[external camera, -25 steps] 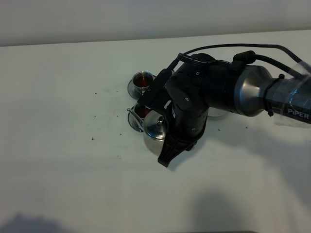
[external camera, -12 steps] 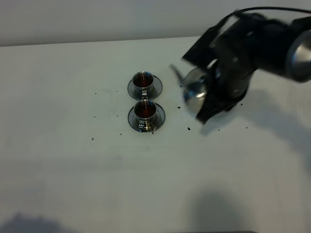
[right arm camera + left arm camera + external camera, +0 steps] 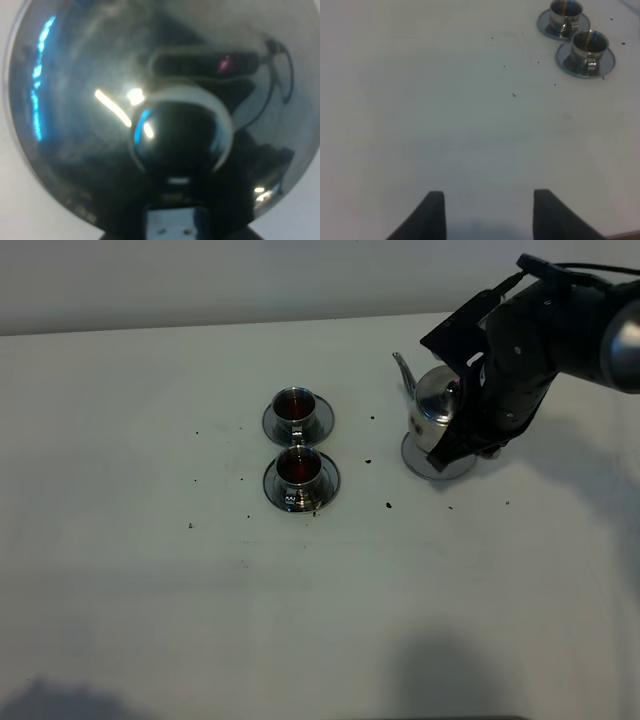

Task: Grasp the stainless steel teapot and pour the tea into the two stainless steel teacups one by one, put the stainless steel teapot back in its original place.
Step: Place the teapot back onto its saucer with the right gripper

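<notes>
The stainless steel teapot (image 3: 434,408) is upright over its round saucer, the original place (image 3: 430,466), at the right; I cannot tell whether it touches it. My right gripper (image 3: 470,428) is shut on the teapot's handle side, its fingers hidden by the wrist. The right wrist view is filled by the teapot's lid and knob (image 3: 177,132). The two stainless steel teacups, far (image 3: 295,404) and near (image 3: 297,468), stand on their saucers with dark red tea inside. They also show in the left wrist view, far cup (image 3: 565,11) and near cup (image 3: 589,45). My left gripper (image 3: 487,215) is open and empty above bare table.
The white table (image 3: 150,570) carries several small dark specks, such as one (image 3: 388,505) between the cups and the teapot. The table's far edge meets a pale wall (image 3: 200,280). The right arm (image 3: 560,330) reaches in from the right.
My right gripper has carried the teapot from over the near cup to the right, turned it upright and brought it over its saucer. Both cups stay put.
</notes>
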`<act>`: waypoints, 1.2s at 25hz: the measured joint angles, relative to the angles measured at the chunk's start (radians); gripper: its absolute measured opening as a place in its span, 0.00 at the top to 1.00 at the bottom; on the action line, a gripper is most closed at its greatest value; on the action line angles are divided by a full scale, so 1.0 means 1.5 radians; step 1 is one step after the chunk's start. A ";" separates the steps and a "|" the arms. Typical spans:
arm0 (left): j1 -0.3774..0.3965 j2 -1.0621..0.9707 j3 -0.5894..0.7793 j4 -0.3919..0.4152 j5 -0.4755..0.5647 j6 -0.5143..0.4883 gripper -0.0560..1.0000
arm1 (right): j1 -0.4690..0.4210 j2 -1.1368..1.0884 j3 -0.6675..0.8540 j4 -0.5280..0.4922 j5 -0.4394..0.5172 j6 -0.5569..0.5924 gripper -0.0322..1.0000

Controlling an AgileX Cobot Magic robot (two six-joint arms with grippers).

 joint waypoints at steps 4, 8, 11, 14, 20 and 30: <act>0.000 0.000 0.000 0.000 0.000 0.000 0.54 | -0.001 0.011 0.000 0.005 -0.011 -0.001 0.80; 0.000 0.000 0.000 0.000 0.000 0.000 0.54 | -0.001 0.023 0.000 0.007 -0.012 -0.001 0.80; 0.000 0.000 0.000 0.000 0.000 0.000 0.54 | -0.002 0.031 0.000 0.010 -0.012 -0.001 0.80; 0.000 0.000 0.000 0.000 0.000 -0.001 0.54 | -0.005 0.032 0.000 0.011 -0.011 -0.001 0.80; 0.000 0.000 0.000 0.000 0.000 -0.001 0.54 | -0.007 0.032 0.000 0.009 -0.010 -0.001 0.80; 0.000 0.000 0.000 0.000 0.000 -0.001 0.54 | -0.013 0.035 0.000 0.009 -0.017 -0.001 0.80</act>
